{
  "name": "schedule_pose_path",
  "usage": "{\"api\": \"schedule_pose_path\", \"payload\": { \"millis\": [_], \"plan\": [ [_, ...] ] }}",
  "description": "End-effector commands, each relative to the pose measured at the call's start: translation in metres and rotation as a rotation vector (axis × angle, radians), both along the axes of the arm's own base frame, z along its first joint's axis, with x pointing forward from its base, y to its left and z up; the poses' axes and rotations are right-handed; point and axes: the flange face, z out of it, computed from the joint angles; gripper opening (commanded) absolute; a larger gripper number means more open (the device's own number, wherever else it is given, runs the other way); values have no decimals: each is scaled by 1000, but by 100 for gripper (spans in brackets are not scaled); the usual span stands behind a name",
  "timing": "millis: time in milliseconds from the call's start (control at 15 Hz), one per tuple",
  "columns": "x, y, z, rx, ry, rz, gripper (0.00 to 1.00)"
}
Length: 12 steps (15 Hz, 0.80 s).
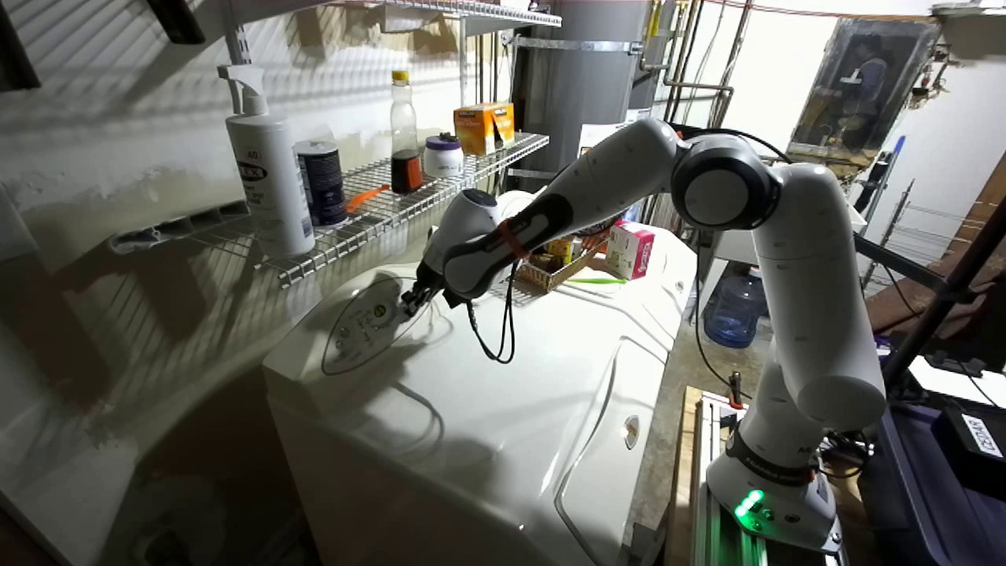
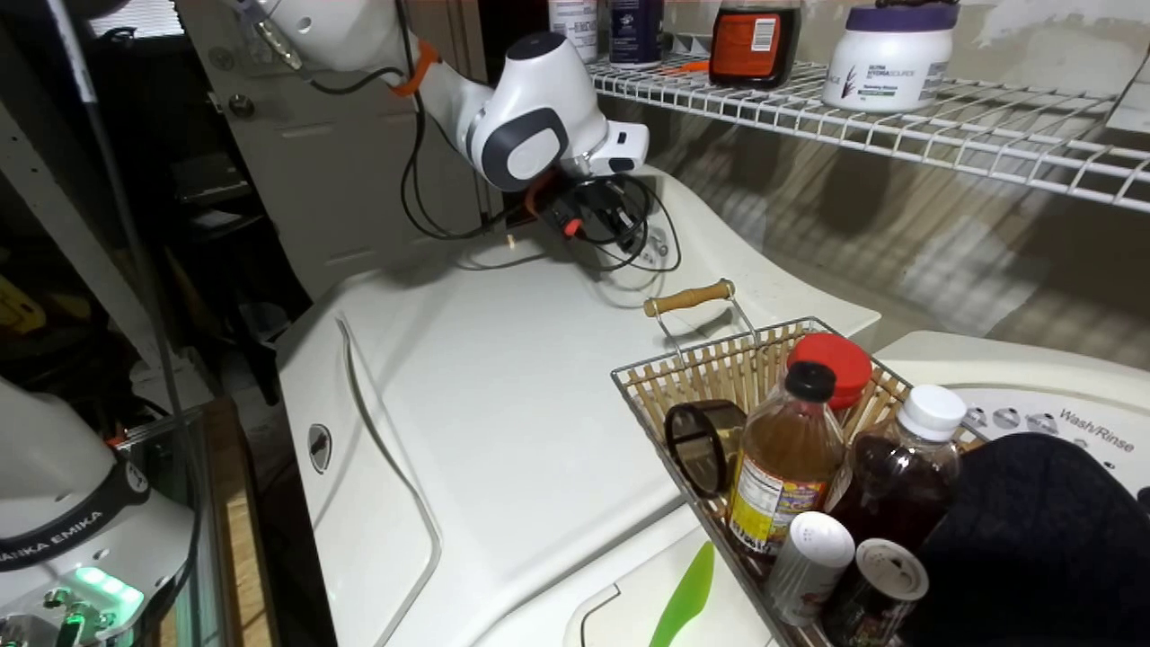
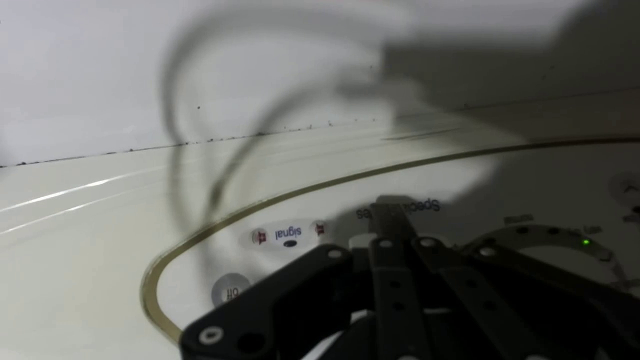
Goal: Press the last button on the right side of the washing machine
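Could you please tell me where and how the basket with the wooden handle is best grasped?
Probably by the wooden handle of the basket, coming from above and closing across it: this slim bar stands up at one end, apart from the bottles. Loaded, it may tilt.

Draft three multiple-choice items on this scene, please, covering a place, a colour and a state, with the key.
1. Where is the end effector? A: above the wire shelf. B: at the oval control panel. C: on the floor.
2. What colour is the flat utensil beside the basket? A: red. B: blue. C: green.
3. How do the end effector's fingers stand? A: closed together. B: spread wide apart. C: clamped round a bottle.

1 B: an exterior view shows it there; 2 C: both exterior views show it green; 3 A: in the wrist view they meet at the centre.
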Motion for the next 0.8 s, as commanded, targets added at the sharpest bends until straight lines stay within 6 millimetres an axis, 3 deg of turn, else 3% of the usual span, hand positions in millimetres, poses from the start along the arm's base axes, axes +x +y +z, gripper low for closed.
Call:
{"api": "schedule_pose_path", "payload": {
  "millis": [0,267,733],
  "plan": [
    [38,18,-7,-43,-23,-45,0],
    [54,33,-6,-93,42,-96,0],
    [27,8,-3,-22,161,21,0]
  ]
}}
